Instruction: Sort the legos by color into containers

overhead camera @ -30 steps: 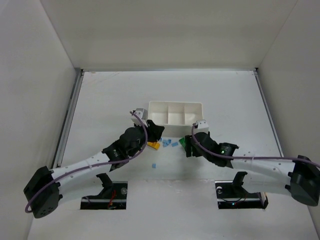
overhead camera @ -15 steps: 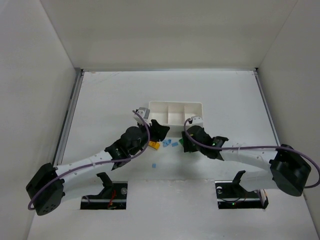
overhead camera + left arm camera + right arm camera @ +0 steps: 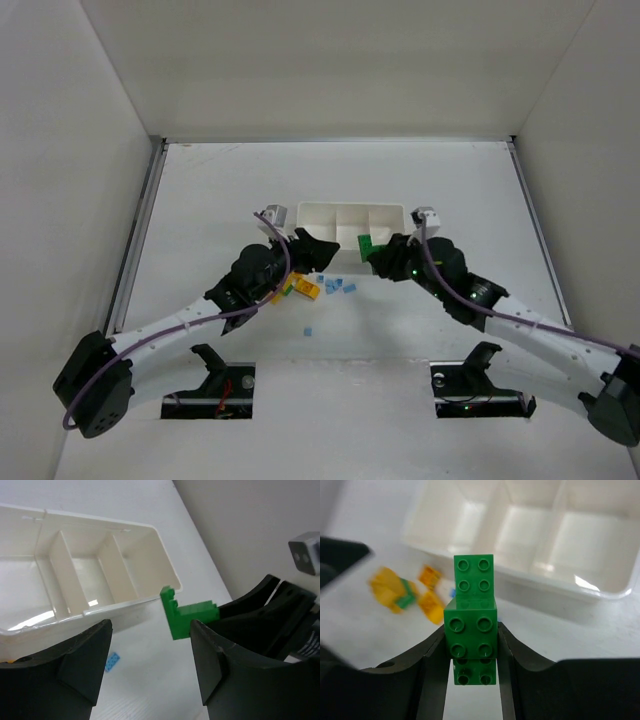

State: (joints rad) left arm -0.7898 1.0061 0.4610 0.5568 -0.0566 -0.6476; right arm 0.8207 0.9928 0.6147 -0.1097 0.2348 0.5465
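Observation:
My right gripper (image 3: 471, 642) is shut on a stack of green legos (image 3: 471, 625), held above the table just in front of the white three-compartment tray (image 3: 615, 594). From above, the green legos (image 3: 366, 246) hang at the tray's (image 3: 350, 209) near right side, in the right gripper (image 3: 373, 252). My left gripper (image 3: 150, 645) is open with nothing between its fingers and faces the green legos (image 3: 190, 617) and the tray (image 3: 165, 570). Yellow-orange legos (image 3: 300, 288), one with a green piece (image 3: 406, 600), lie below the left gripper (image 3: 322, 255). All three compartments look bare.
Small light blue legos (image 3: 336, 287) are scattered in front of the tray, one (image 3: 308, 330) nearer the arm bases and one (image 3: 112, 661) under the left fingers. White walls enclose the table on three sides.
The right gripper shut on the green legos and lifted them from the table toward the tray. The left gripper opened and rose slightly, leaving the yellow-orange legos on the table.

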